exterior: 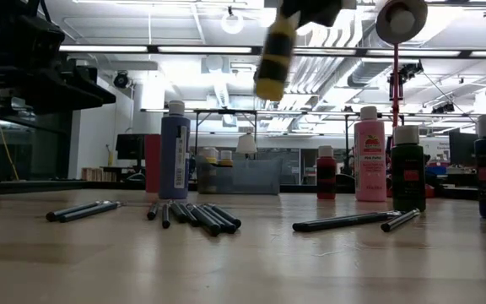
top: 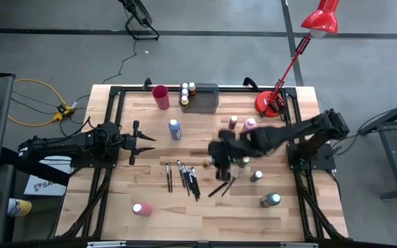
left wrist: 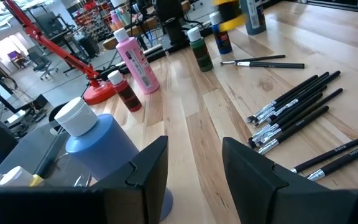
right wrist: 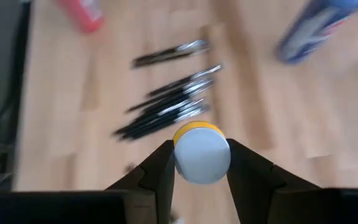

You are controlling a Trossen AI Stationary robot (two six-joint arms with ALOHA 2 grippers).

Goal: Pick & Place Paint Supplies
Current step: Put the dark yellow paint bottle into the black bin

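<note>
Right gripper: fingers closed on a yellow bottle, cap toward the wrist, carried clear of the table above the brushes. The tray lies toward 11 o'clock, well apart. Left gripper waits part-open, empty, beside the blue bottle.

Bare wooden worktop along the near edge; the fanned dark-handled paintbrushes clutter its middle
</note>
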